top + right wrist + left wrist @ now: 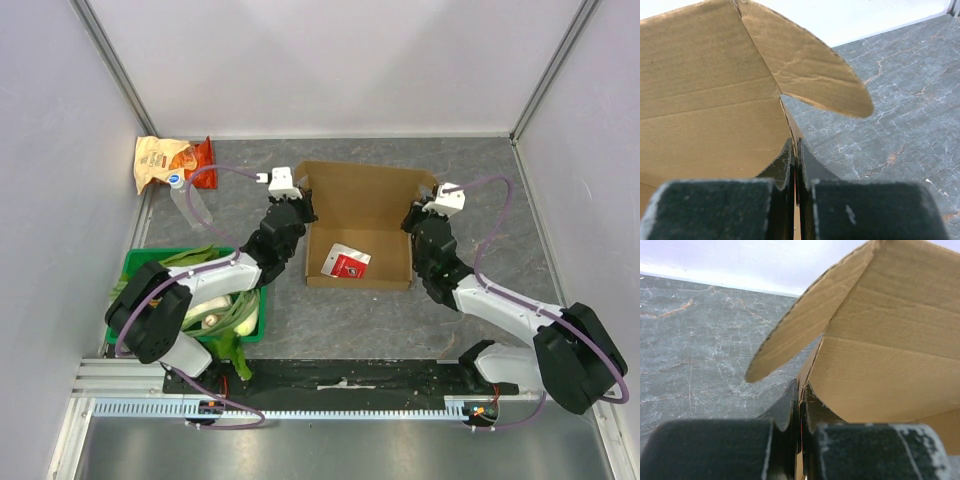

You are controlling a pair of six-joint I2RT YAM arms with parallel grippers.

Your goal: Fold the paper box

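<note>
Clamping the paper box [360,200] walls, left end effector [800,392] and right end effector [795,150] hide the pinched edges.

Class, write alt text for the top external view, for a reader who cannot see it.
An open brown paper box lies mid-table, the left gripper at its left wall and the right gripper at its right wall. A small red-and-white card lies inside it; a green crate and a snack bag sit to the left.

Matt corrugated cardboard paper box [360,205], smooth veined stone-look table [560,230], glossy snack bag [160,160], plastic crate [145,254]
</note>
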